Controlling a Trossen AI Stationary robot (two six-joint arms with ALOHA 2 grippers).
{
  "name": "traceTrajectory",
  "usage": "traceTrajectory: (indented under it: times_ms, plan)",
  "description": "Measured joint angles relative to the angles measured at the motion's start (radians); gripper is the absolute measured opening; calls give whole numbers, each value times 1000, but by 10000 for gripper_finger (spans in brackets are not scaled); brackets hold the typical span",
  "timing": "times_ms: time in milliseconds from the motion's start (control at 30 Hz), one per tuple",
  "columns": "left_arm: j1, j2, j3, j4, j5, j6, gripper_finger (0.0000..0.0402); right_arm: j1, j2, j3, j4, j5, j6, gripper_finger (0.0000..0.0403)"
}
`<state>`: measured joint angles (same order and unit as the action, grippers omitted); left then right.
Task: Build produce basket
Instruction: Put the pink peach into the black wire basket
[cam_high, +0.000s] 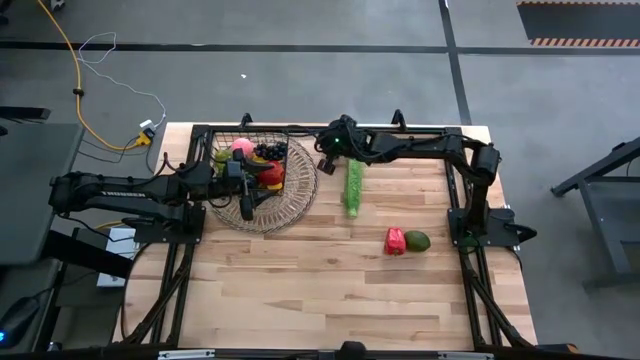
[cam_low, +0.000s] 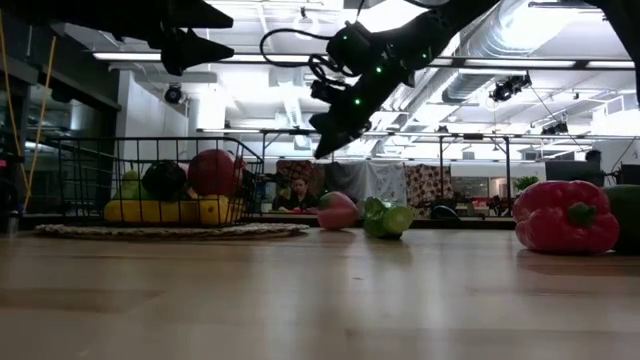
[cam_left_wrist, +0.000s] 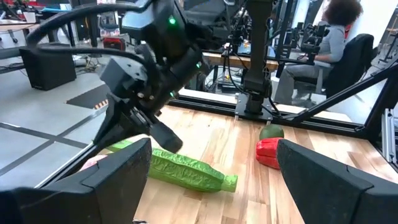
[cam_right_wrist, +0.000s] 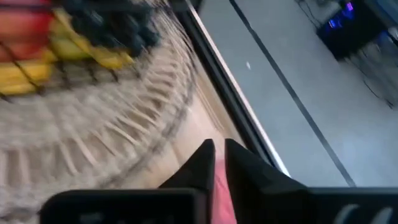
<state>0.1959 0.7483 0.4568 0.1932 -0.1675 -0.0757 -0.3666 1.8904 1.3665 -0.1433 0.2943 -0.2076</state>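
R gripper (cam_high: 327, 160) nr-shut, sliver of pink betw tips, can't ID | hovers by wicker tray (cam_high: 300, 205) far edge | basket (cam_high: 285, 150) just L of it | green stalk (cam_high: 354, 186) just R, long axis front-back | L gripper (cam_high: 245, 195) open, empty, over tray

A black wire basket (cam_high: 250, 170) held bananas, grapes, a pink peach and red fruit. A long green stalk (cam_high: 354, 187), red pepper (cam_high: 395, 241) and avocado (cam_high: 417, 241) lay on the bench (cam_high: 300, 290).
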Motion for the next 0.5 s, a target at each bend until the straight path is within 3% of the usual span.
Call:
traceTrajectory:
  times_ms: [100, 267, 500]
  plan:
    - [0, 0, 0, -3, 0, -2, 335, -11, 0, 71, -144, 39, 0, 61]
    - [0, 0, 0, -4, 0, -3, 335, -34, 0, 175, -343, 13, 23, 171]
    - [0, 0, 0, -10, 0, -24, 335, -95, -1, 260, -538, -177, 36, 313]
